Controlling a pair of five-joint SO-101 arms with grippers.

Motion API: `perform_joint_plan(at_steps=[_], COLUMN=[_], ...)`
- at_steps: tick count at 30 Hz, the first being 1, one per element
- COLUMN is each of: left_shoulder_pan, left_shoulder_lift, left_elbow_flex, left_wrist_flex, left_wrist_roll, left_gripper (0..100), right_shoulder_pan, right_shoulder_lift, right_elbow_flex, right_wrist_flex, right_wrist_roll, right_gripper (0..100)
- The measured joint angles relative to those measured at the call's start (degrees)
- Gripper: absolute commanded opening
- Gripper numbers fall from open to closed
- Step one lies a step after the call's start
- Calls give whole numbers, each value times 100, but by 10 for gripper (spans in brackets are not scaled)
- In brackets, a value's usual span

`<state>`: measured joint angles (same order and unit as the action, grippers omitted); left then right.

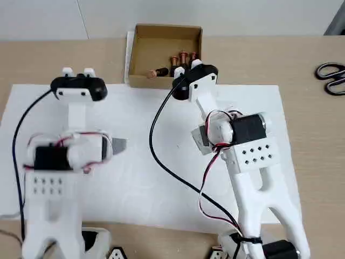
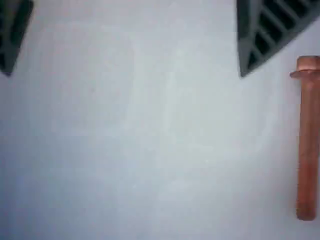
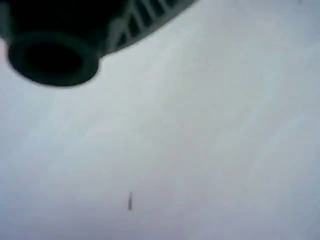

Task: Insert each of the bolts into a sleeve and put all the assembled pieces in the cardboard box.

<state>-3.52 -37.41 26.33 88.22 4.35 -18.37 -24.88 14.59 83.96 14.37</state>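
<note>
A copper bolt (image 2: pixel 306 140) lies on the white sheet (image 2: pixel 150 150), just outside one finger (image 2: pixel 265 30) of my left gripper (image 2: pixel 125 30). That gripper is open, its two dark fingers far apart with bare sheet between them. In the high view the left arm's head (image 1: pixel 78 88) hangs over the sheet's far left part. My right gripper (image 1: pixel 186 82) is over the sheet, well short of the cardboard box (image 1: pixel 141 54). It is shut on a black sleeve (image 3: pixel 52 60), whose hollow end shows above the sheet. Several copper bolts in black sleeves (image 1: pixel 180 60) lie in the box.
Scissors (image 1: pixel 330 75) lie on the wooden table at the far right. The white sheet (image 1: pixel 140 178) covers the table's middle, and a black cable (image 1: pixel 161 156) crosses it between the arms. A small dark speck (image 3: pixel 130 201) marks the sheet.
</note>
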Motion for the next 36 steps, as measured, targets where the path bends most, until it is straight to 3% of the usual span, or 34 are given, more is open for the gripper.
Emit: perform_joint_plan(at_steps=[8,16,28,33,36], left_shoulder_pan=[-1064,-1204,-1310,-1266,-1099], left_shoulder_lift=[2435,4018,4941,4976,5011], left_elbow_flex=[-747,-941,-958,-993,-1011], left_wrist_flex=[44,-246,-730,-730,-730], left_wrist_roll=[-862,-976,-1002,-1002,-976], left_gripper=[195,193,182,21,9], right_shoulder_pan=[229,387,387,387,387], right_shoulder_lift=[-53,-53,-53,-53,-53], right_elbow_flex=[0,0,0,0,0], right_wrist_flex=[123,123,123,123,123], right_wrist_roll=[79,79,79,79,79], right_gripper=[4,4,4,4,4])
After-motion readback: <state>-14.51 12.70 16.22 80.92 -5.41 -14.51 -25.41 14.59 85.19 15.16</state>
